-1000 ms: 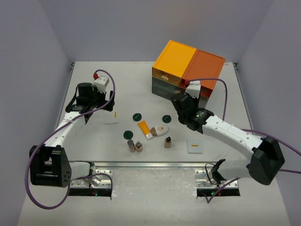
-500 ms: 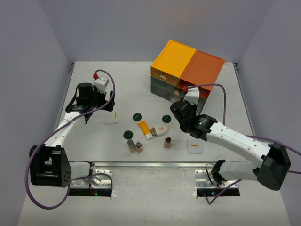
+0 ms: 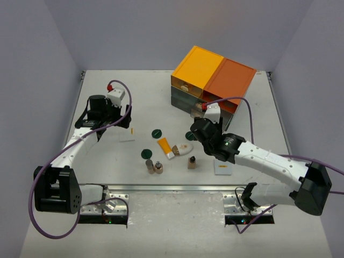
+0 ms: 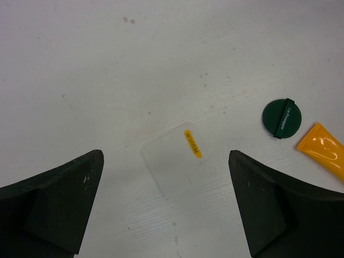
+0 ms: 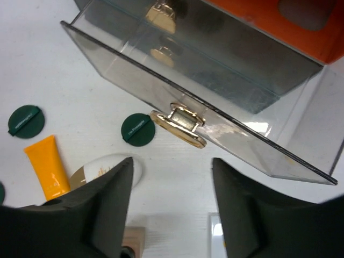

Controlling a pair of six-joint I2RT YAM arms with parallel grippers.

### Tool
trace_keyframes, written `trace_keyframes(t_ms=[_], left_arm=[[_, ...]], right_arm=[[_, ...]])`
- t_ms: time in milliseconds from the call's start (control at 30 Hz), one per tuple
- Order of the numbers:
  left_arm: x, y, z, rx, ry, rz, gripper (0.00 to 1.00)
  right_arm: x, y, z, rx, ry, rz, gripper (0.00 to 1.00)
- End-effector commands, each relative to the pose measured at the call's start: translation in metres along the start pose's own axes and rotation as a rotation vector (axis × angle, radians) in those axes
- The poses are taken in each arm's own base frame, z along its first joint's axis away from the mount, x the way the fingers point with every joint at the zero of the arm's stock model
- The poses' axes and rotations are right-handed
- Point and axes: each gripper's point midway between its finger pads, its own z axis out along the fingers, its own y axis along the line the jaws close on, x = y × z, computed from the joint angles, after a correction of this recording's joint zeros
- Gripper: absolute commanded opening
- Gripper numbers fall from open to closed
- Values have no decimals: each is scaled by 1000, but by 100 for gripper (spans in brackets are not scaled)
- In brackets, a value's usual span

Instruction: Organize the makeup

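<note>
The makeup lies mid-table: green discs [image 3: 156, 133] [image 3: 145, 153], an orange tube [image 3: 164, 145], a white oval piece [image 3: 185, 149], small brown bottles [image 3: 150, 165] [image 3: 191, 161] and flat white squares [image 3: 127, 135] [image 3: 222, 167]. My left gripper [image 4: 164, 157] hangs open above the left square [image 4: 177, 161], touching nothing. My right gripper [image 5: 172, 180] is open just short of the gold handle [image 5: 178, 122] of a clear drawer [image 5: 226, 134] that stands pulled out. Nothing is between its fingers. Below it lie a green disc [image 5: 138, 129] and the oval piece [image 5: 115, 164].
The drawer chest [image 3: 214, 80], with yellow and orange tops, stands at the back right, its lower clear drawer sticking out toward the makeup. Grey walls close the table on three sides. Purple cables loop over both arms.
My right gripper drew back toward the near left, the drawer came out with it, and the jaws have opened off the handle. The left arm has not moved.
</note>
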Motion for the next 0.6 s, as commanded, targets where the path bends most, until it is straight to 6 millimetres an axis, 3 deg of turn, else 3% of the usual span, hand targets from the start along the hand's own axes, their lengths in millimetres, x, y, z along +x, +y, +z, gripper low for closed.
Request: trace_keyframes(t_ms=[0,167,233,333,433,567], left_arm=[[-8,-5,-6,34,-32,42,100],[10,-46,-20,277,0,201,85],[29,-78,-26,389,37,366,82],[64,-107,-23,430,130,515,82],[88,-122,-17,455,214,573,83],[103,-132,0,481,296,572,85]], right_arm=[[-16,12,-16,-112,-19,17,65],[-17,27,-31,-279,-25,-36,72],[-15,35,-37,-356,-25,-64,73],[-12,41,-42,-414,-29,-80,73],[-10,43,-43,-439,-37,-82,73],[-7,43,-42,-443,-39,-83,73]])
